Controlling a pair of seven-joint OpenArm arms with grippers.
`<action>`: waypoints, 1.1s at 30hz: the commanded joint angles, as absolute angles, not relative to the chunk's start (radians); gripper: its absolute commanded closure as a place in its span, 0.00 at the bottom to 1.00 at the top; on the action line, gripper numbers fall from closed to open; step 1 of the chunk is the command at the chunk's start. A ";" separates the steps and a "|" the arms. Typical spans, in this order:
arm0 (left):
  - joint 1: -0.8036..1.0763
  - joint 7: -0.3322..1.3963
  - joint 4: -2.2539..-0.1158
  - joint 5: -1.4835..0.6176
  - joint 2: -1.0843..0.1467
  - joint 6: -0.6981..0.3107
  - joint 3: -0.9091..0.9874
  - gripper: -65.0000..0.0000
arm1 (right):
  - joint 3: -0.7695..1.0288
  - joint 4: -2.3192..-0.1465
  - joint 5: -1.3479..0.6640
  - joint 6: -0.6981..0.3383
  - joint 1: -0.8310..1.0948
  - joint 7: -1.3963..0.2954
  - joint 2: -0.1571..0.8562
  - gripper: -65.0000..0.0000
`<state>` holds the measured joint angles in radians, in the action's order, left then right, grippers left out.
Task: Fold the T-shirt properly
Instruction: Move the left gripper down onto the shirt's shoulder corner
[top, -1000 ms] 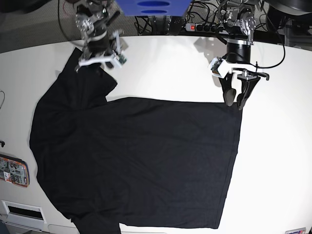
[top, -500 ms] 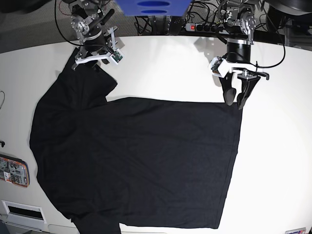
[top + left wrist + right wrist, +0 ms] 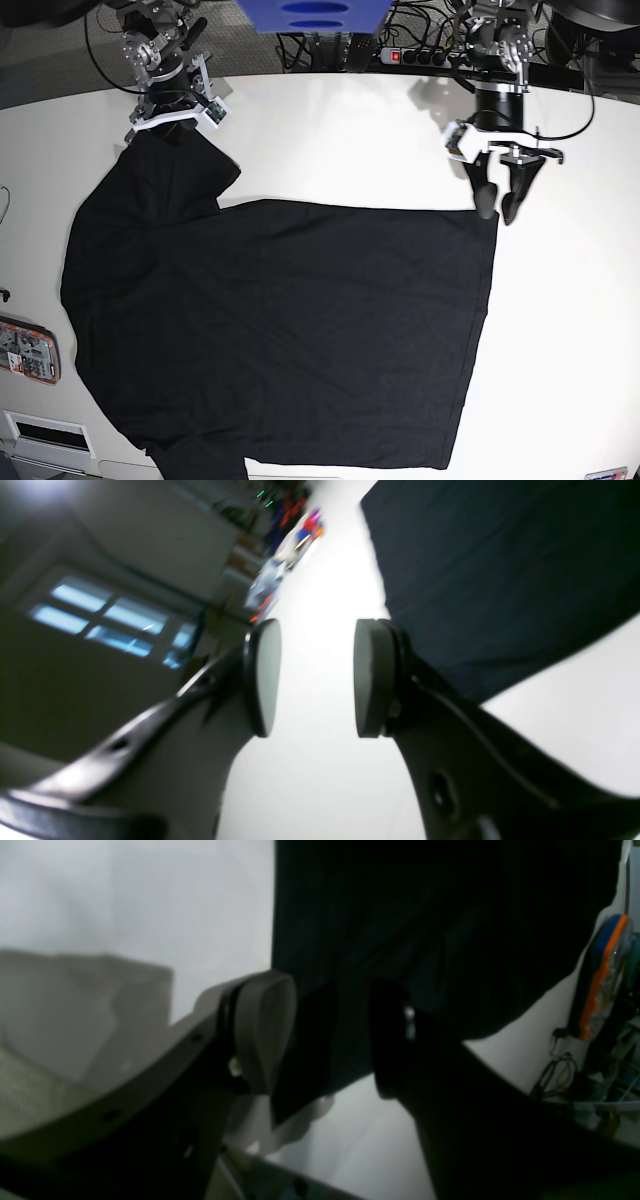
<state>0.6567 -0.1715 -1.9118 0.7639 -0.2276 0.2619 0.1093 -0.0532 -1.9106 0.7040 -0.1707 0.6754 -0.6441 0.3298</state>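
At the far left of the base view, the right pincer point(image 3: 172, 128) has drawn back toward the far left corner over the last second, and now sits at the far tip of the sleeve; its wrist view shows the jaws apart with dark cloth between the pads, but whether they pinch it cannot be told. The T-shirt point(image 3: 280, 330) lies spread flat across the surface point(image 3: 340, 140), unfolded, hem to the right, collar end to the left, one sleeve angled far-left. It is matte black, soft, plain, with only faint ripples. At far right, the left pincer point(image 3: 497, 205) has shifted slightly rightward and hovers near the hem corner; its jaws stand apart, empty, grey flat pads over bare white surface just beside the cloth edge. Judgement: no fold is yet made; both arms appear to be repositioning at the far edge. The surface is smooth, white, glossy.
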 commanded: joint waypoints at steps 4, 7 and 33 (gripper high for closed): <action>0.659 -0.189 -1.926 0.766 -0.231 0.280 0.131 0.65 | -0.051 -1.865 0.704 -0.179 0.679 -0.656 0.335 0.57; 0.659 -0.189 -1.928 0.766 -0.231 0.280 0.131 0.65 | -0.051 -1.856 0.704 -0.182 0.679 -0.656 0.335 0.57; 0.619 -0.189 -1.922 0.759 -0.229 0.280 0.133 0.65 | -0.051 -1.923 0.648 -0.400 0.545 -0.751 0.329 1.00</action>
<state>0.6247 -0.1738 -1.9060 0.7601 -0.2260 0.2581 0.1272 -0.0551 -1.9072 0.6506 -0.4007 0.5430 -0.7475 0.3214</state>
